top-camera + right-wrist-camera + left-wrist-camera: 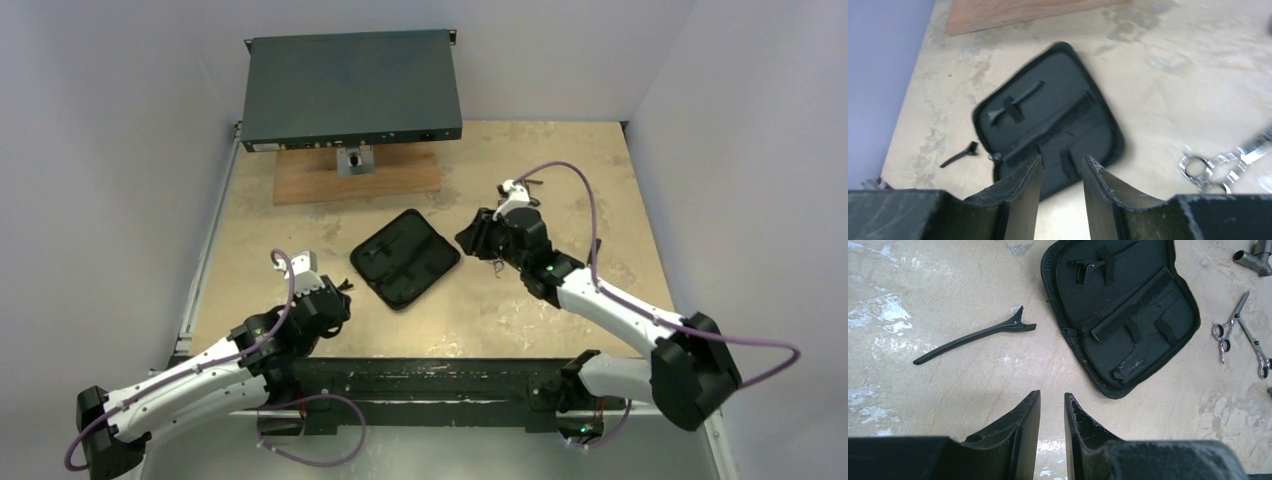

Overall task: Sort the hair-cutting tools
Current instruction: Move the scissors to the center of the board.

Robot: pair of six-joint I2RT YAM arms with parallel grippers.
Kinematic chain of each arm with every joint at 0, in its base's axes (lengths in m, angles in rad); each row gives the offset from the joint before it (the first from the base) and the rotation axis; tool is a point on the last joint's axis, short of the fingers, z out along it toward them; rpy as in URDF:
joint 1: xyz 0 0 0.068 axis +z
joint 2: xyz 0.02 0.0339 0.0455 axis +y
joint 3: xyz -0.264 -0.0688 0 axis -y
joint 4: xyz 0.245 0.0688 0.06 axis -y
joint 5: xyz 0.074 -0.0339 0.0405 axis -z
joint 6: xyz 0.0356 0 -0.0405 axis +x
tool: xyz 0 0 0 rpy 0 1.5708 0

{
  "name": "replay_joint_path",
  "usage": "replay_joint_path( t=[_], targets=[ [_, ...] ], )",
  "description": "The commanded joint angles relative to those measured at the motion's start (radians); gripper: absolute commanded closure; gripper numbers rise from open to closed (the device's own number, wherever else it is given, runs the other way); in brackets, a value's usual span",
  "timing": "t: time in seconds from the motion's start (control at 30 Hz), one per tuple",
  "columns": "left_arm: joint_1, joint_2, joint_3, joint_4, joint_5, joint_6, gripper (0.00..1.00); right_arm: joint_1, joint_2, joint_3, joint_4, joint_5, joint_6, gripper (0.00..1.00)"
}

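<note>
Left gripper [1052,412] hovers with jaws narrowly apart and empty; the loose black clip [975,337] lies on the table [938,400] ahead and to their left, well apart. Right gripper [1062,172], jaws parted and empty, faces the open case [1048,125] holding the comb [1133,305]; silver scissors [1208,167] lie to its right.

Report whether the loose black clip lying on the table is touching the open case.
Apart. The left wrist view shows a strip of bare table between the wide end of the clip and the zippered edge of the case.
</note>
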Motion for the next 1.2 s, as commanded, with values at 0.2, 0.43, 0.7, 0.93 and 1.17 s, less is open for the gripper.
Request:
replay_joint_path(
  t=[0.2,0.43,0.7,0.93,1.17],
  targets=[
    [-0.002,0.082,-0.012,0.22,0.015,0.037,0.53,-0.142,-0.186,-0.235,-0.097,0.208,0.175,0.59],
    [-0.001,0.159,-0.019,0.281,0.071,0.032,0.27,-0.16,-0.085,-0.182,-0.09,0.226,0.155,0.59],
    [-0.001,0.197,-0.028,0.268,0.044,-0.005,0.31,-0.16,0.046,-0.139,-0.094,0.264,0.138,0.56],
    [0.001,0.225,0.004,0.245,0.033,-0.015,0.32,-0.161,0.152,-0.091,-0.105,0.29,0.115,0.58],
    [0.008,0.213,-0.005,0.245,0.02,-0.036,0.34,-0.159,0.22,-0.047,-0.141,0.303,0.088,0.64]
  ],
)
